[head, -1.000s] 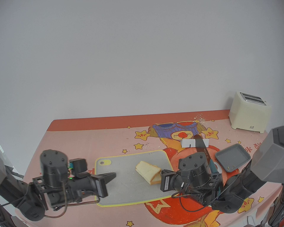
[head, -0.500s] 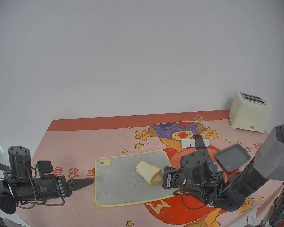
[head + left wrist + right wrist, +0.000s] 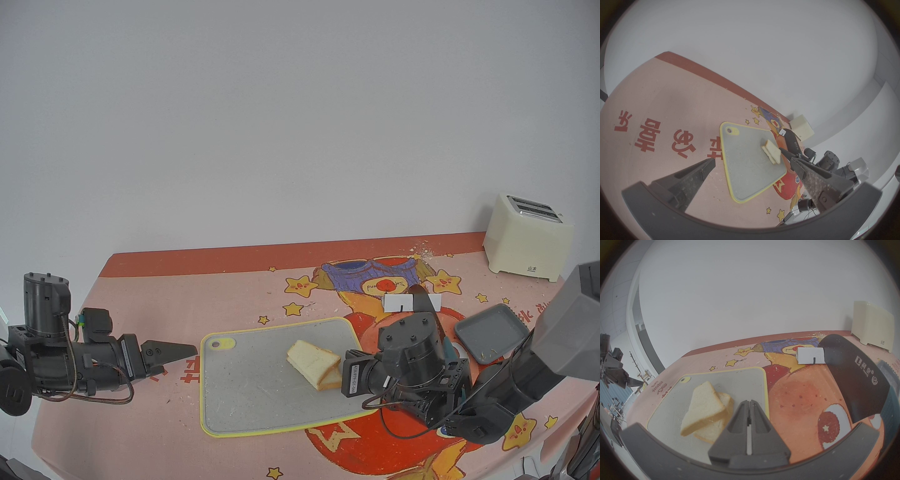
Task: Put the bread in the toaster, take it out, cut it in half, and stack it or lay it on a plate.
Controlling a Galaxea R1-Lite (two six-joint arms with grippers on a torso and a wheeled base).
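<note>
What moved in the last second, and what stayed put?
The left gripper pulled back off the cutting board toward the table's left edge, then rose slightly. Its jaws are open and empty. The right gripper barely shifted, with its jaws shut just short of the bread. The bread, knife, plate and toaster stayed where they were. Nothing was grasped or released.

Cutting board [image 3: 262,387] matt grey plastic; knife blade [image 3: 854,377] smooth, dark; toaster [image 3: 528,240] matt cream.
</note>
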